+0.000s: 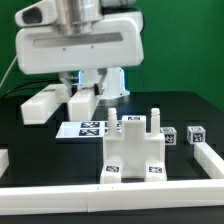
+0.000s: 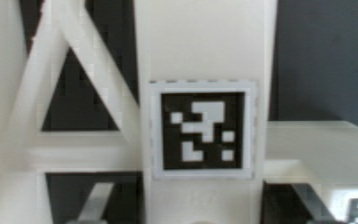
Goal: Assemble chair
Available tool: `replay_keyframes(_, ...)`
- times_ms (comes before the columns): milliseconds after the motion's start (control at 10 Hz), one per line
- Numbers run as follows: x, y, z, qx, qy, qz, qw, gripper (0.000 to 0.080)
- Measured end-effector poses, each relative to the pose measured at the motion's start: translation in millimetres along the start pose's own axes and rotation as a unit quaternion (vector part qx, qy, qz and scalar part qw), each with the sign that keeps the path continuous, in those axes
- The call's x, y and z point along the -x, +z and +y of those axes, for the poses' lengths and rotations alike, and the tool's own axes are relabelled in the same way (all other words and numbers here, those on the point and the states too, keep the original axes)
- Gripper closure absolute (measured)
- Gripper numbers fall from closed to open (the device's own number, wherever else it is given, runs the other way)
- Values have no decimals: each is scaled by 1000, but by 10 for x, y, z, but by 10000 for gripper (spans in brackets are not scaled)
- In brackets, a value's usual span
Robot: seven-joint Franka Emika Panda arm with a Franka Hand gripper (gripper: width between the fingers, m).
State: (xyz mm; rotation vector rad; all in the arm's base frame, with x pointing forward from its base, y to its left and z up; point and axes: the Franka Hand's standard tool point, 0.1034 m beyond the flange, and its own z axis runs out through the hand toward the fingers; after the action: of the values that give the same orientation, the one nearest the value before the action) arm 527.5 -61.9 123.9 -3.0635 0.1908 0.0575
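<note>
claw: the claw (image 1: 88, 90) hangs over the black table (image 1: 200, 105) under the big arm (image 1: 75, 40). It's partly closed, stopped by the long white piece. The fingers show in the exterior view and at the bottom of the wrist view, one on each side of the piece.

long white piece: the long white piece (image 1: 50, 102) starts right at the claw and runs off to the exterior view's left, held up well above the table. The claw has hold of it.

half-built chair: the half-built chair (image 1: 135, 152) stands well clear of the claw, nearer the camera and a bit to the exterior view's right. It's upright, with two posts sticking up and tags on its front feet.

small cubes: two small cubes (image 1: 170, 135) with tags sit on the table to the exterior view's right of the claw, just past the chair.

marker board: the marker board (image 1: 85, 128) lies flat between the claw and the chair.

rail: the low white rail (image 1: 120, 190) runs along the near edge, farthest from the claw.

wrist view: an upright white bar with a tag (image 2: 206, 130) is very close up, with a slanted bar beside it. It's the long white piece in the claw.
</note>
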Motion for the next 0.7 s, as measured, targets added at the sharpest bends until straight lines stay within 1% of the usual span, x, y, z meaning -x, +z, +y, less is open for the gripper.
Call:
replay_keyframes(100, 11, 41, 23, 1, 2, -4, 1000, 515)
replay_keyframes(300, 3, 31, 10, 1, 1, -3, 1000, 515)
replay_keyframes(400, -39, -64, -67, 12, 7, -12, 1000, 515)
replay_keyframes(500, -132, -168, -187, 14, 2, -8, 1000, 515)
replay_keyframes(700, -189, -235, -466, 15, 12, -9, 1000, 515)
